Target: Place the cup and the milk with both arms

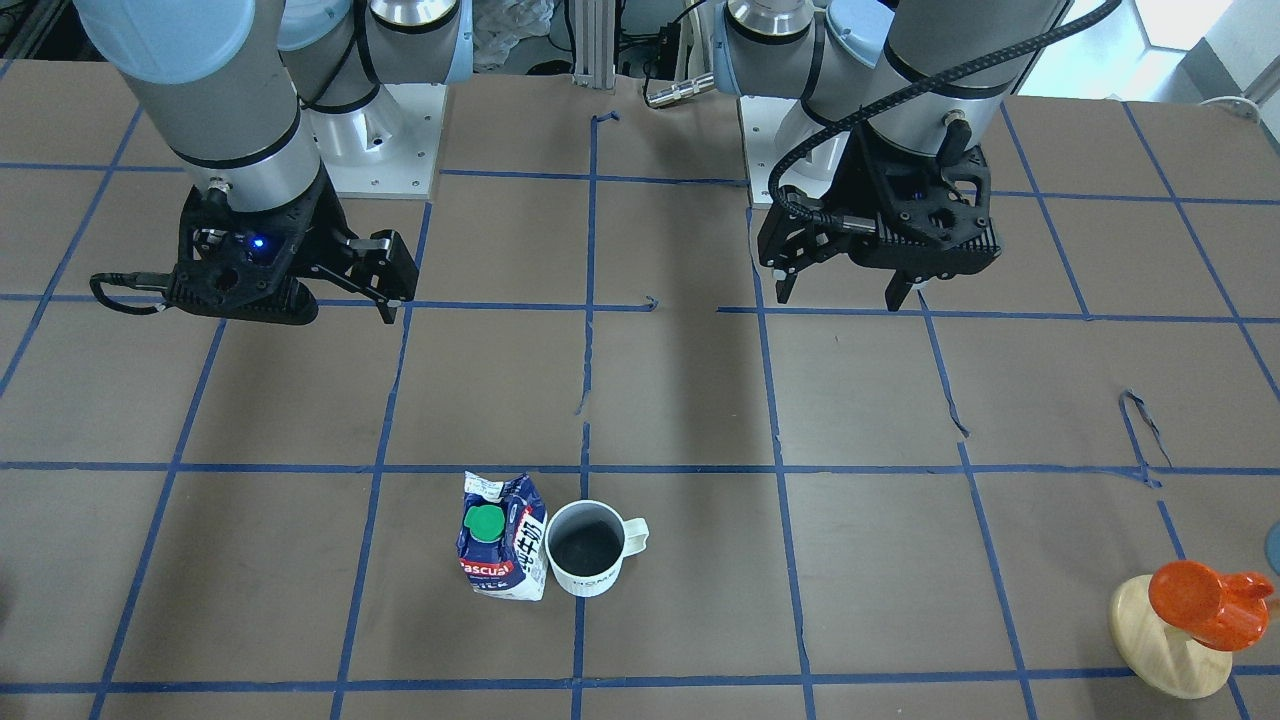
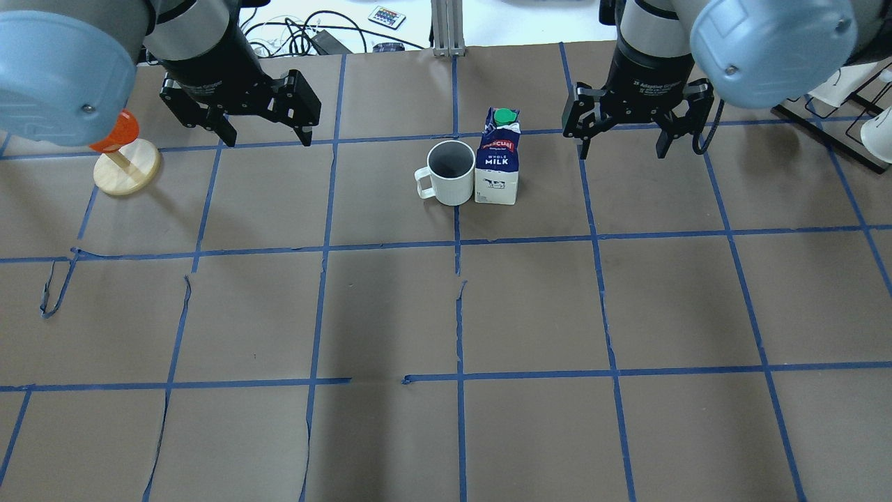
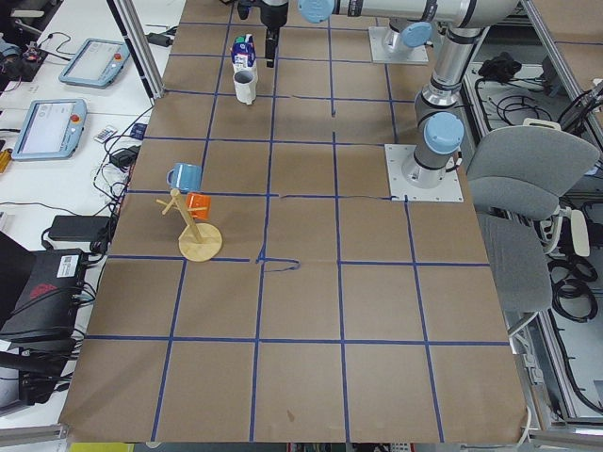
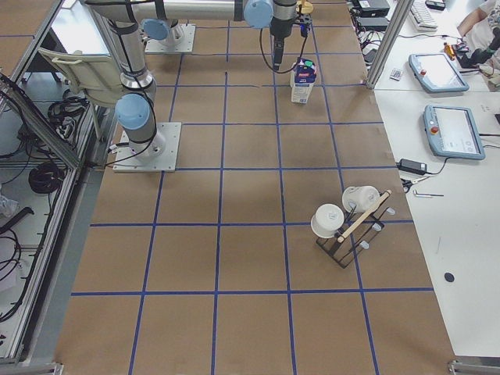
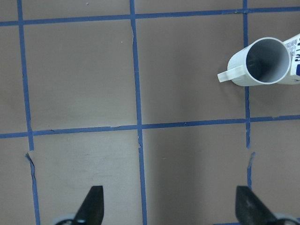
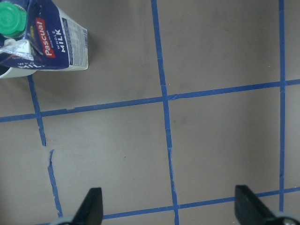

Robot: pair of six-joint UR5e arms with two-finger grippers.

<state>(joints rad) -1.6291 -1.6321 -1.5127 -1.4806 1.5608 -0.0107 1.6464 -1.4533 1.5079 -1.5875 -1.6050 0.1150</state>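
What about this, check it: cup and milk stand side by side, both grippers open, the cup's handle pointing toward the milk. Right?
No. The overhead exterior view shows the cup with its handle pointing away from the milk. The rest holds: they stand side by side, left gripper and right gripper both open.

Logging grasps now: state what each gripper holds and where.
Nothing held: left gripper and right gripper are open, empty; cup and milk stand free.
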